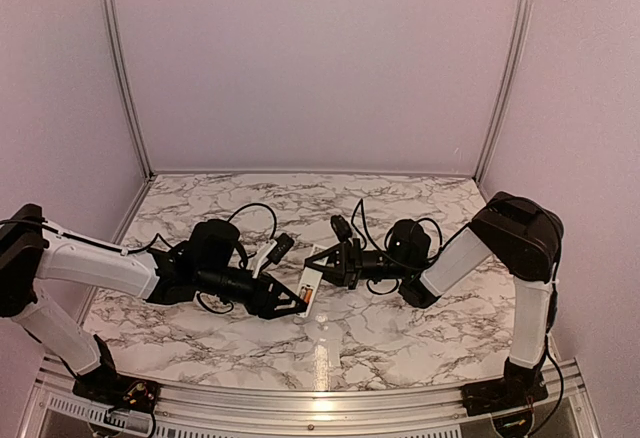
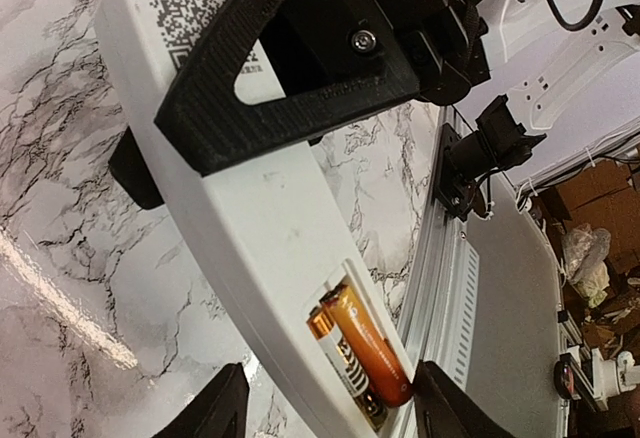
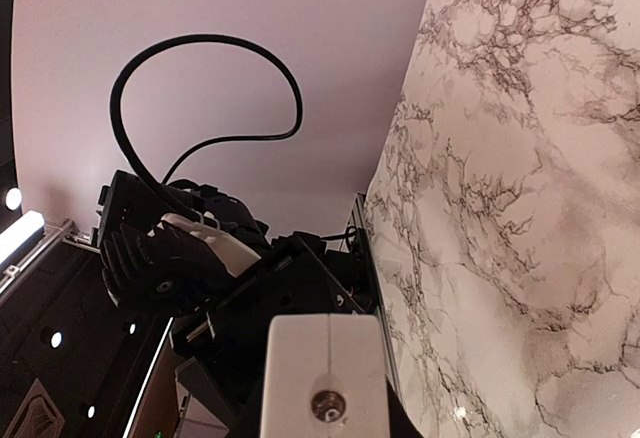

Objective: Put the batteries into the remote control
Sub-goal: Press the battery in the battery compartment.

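Note:
The white remote control [image 1: 311, 284] is held in the air above the marble table, back side up. In the left wrist view the remote [image 2: 250, 228] has its compartment open, with two orange-copper batteries [image 2: 365, 343] lying side by side inside. My right gripper [image 1: 318, 258] is shut on the remote's far end. Its black finger [image 2: 300, 68] lies across the remote. The remote's end face [image 3: 325, 368] shows at the bottom of the right wrist view. My left gripper [image 2: 335, 408] is open. Its jaws straddle the battery end, with a gap on the left side.
The marble table [image 1: 400, 338] lies below. Black cables [image 1: 255, 213] loop behind both wrists. An aluminium rail [image 1: 320, 398] runs along the front edge; it also shows in the left wrist view [image 2: 445, 288]. Pale walls close the back and sides.

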`<act>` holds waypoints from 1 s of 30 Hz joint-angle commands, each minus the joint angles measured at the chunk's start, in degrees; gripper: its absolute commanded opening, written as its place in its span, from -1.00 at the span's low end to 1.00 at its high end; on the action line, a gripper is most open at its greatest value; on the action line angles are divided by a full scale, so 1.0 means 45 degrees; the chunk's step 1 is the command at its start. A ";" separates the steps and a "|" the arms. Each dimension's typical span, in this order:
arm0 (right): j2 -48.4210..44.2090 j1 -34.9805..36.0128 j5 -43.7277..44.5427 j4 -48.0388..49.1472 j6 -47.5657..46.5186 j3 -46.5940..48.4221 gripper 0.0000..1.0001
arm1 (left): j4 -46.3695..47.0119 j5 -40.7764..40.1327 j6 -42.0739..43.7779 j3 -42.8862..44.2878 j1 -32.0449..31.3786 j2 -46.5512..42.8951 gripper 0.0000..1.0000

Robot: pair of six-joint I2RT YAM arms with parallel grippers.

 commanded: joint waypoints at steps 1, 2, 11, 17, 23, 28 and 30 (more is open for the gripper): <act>-0.0165 0.0166 -0.0080 0.0867 0.0071 0.0311 -1.00 | -0.0548 -0.0209 0.0149 0.0440 0.0079 0.0380 0.13; -0.0182 0.0166 -0.0060 0.0867 0.0066 0.0313 -1.00 | -0.0594 -0.0214 0.0151 0.0475 0.0082 0.0436 0.11; -0.0261 0.0175 -0.0106 0.0906 0.0016 0.0270 -1.00 | -0.0739 -0.0189 -0.0142 0.0687 0.0102 0.0835 -0.22; -0.0622 0.0180 -0.0061 0.0262 -0.0721 0.0241 -1.00 | -0.0749 -0.0157 -0.0688 0.0845 0.0176 0.0863 0.00; -0.0886 0.0185 0.0026 -0.0377 -0.1213 0.0205 -1.00 | -0.1002 -0.0253 -0.1103 0.1205 0.0263 0.0983 0.00; -0.0936 0.0175 0.0063 -0.0422 -0.1230 0.0167 -1.00 | -0.1510 -0.0709 -0.1043 0.1266 0.0375 0.1131 -0.34; -0.0965 0.0185 0.0083 -0.0408 -0.1217 0.0179 -1.00 | -0.1788 -0.0834 -0.0743 0.1332 0.0375 0.1173 -0.43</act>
